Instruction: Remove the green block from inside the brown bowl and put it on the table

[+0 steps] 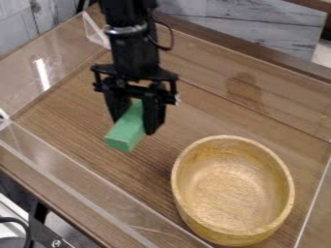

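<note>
Container count: one. You have one brown bowl, round and shallow with a thick rim, standing at the near right corner of the tabletop. You can see its inner wall and its floor, both of plain light-brown wood, and the whole floor is exposed to your view.

Block count: one. Your green block is outside the brown bowl, over the middle of the tabletop, toward the left edge as you view it. It is well apart from the bowl's rim. Its long side runs from upper right to lower left in your view, and its lower end projects beneath the fingers. You cannot determine from this view whether that lower end touches the wood.

Gripper count: one. Your black gripper is pinching the green block, with the fingers pressed against it. The black arm extends above it, out through the far edge of your view.

Surroundings: you have a clear wall along the near left edge of the tabletop. Beyond the far right edge you see one grey-and-white wood-grain panel. One black cable curves outside the near left edge.
</note>
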